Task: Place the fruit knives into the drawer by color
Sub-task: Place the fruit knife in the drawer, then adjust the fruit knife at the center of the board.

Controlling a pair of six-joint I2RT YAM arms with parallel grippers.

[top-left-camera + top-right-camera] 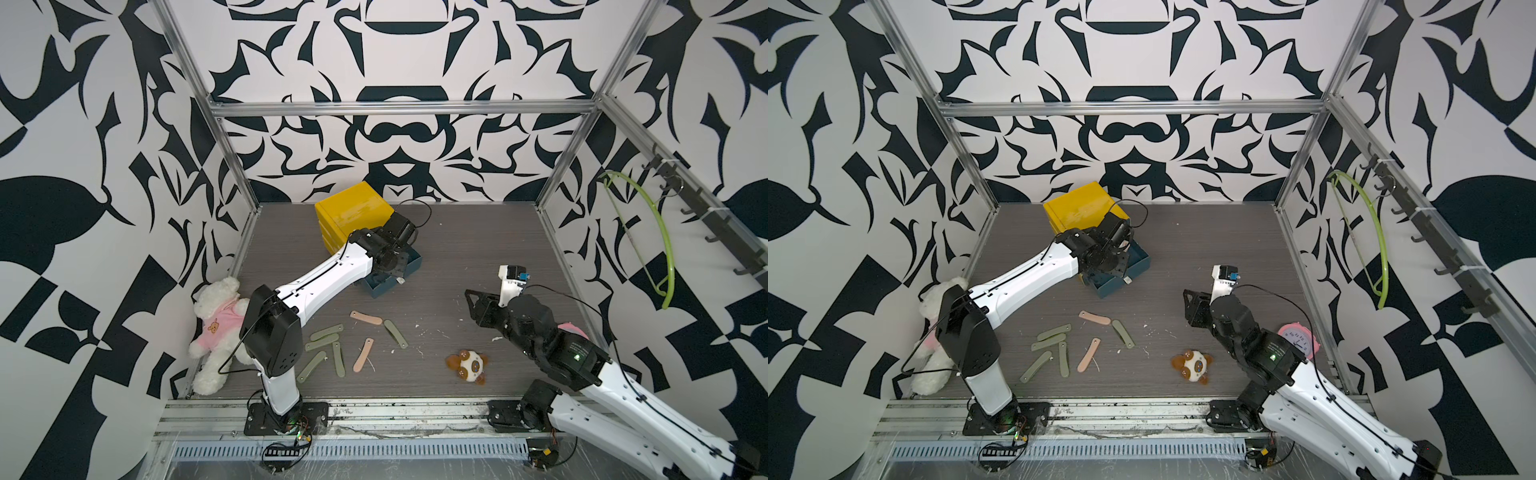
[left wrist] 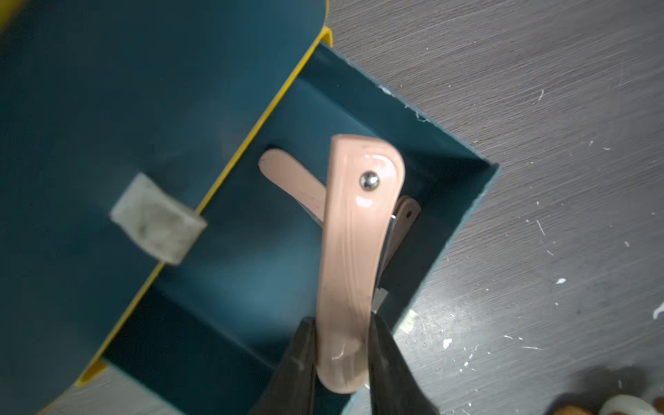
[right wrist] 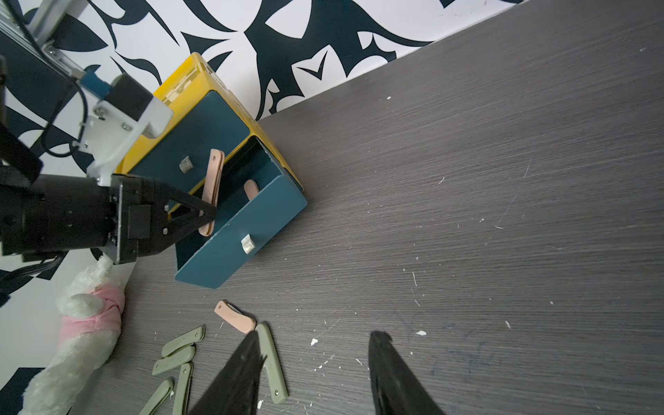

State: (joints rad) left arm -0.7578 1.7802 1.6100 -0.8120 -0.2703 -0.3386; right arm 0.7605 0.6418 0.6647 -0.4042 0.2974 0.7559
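Note:
The yellow cabinet (image 1: 353,208) (image 1: 1084,208) stands at the back, its bottom teal drawer (image 1: 409,270) (image 3: 251,215) pulled out. My left gripper (image 2: 343,345) hangs over the open drawer (image 2: 449,172), shut on one end of a peach-pink fruit knife (image 2: 355,251) (image 3: 212,187). Two more pink knives (image 2: 291,179) lie inside. On the table lie two pink knives (image 1: 365,319) (image 1: 363,354) and several olive ones (image 1: 326,334) (image 1: 395,333). My right gripper (image 3: 316,334) (image 1: 471,307) is open and empty above the table, near an olive knife (image 3: 273,363).
A white teddy bear in pink (image 1: 220,328) lies at the left wall beside my left arm. A small brown-and-white plush (image 1: 467,365) sits front right. A pink clock (image 1: 1298,336) is behind my right arm. A green hanger (image 1: 648,232) hangs on the right wall.

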